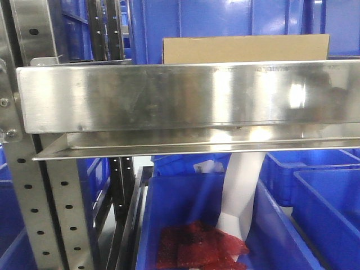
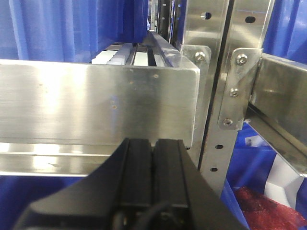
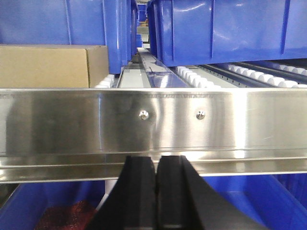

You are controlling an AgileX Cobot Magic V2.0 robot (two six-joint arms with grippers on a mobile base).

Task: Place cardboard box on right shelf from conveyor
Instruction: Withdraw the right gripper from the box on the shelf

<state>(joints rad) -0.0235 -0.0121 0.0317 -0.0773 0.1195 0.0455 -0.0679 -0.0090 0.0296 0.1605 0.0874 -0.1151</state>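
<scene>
The box (image 1: 246,49) is sitting on the shelf (image 1: 185,95), upper middle; both grippers (image 2: 153,158) (image 3: 156,172) are pinched closed, empty, so they should be backing straight out, no bumping the lip.

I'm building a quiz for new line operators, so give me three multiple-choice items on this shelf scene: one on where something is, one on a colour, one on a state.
1. Where is the cardboard box?
A. On the right shelf, behind its steel lip
B. In a blue bin below
C. Held by a claw

2. What colour are the bins?
A. Green
B. Blue
C. Grey

3. How does the right claw stand?
A. Wide open
B. Clamped on the box
C. Shut and empty

Answers: 1 A, the front view shows the box rising above the lip. 2 B, every bin in view is blue. 3 C, its fingers meet with nothing between, below the lip.
</scene>
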